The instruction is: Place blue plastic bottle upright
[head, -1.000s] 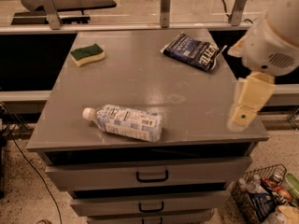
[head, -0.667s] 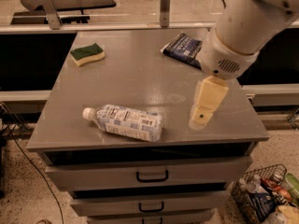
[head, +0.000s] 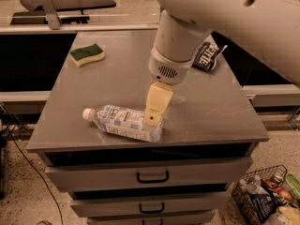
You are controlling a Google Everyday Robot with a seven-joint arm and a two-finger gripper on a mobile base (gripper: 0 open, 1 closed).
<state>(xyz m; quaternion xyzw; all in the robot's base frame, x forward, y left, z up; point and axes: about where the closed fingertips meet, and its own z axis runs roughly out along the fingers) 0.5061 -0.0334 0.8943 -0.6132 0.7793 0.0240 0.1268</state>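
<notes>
The grey worktop [head: 211,111] fills mid-frame. The gripper [head: 151,119] hangs at centre, its tip over the bottle's right end. The bottle [head: 119,121], clear with a white cap and pale blue label, lies on its side at lower centre, long axis left-right, cap pointing left.

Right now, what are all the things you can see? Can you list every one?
blue plastic bottle: one, clear with white cap and pale blue label, lying on its side near the table's front edge
sponge: one, green and yellow, back left of the table
snack bag: one, dark blue, back right, partly behind the arm
table: one, grey
drawers: three black handles showing, under the tabletop
wire basket: one, on the floor, bottom right, holding clutter
arm: one, white, reaching in from upper right
gripper: one, cream, at the bottle's right end
</notes>
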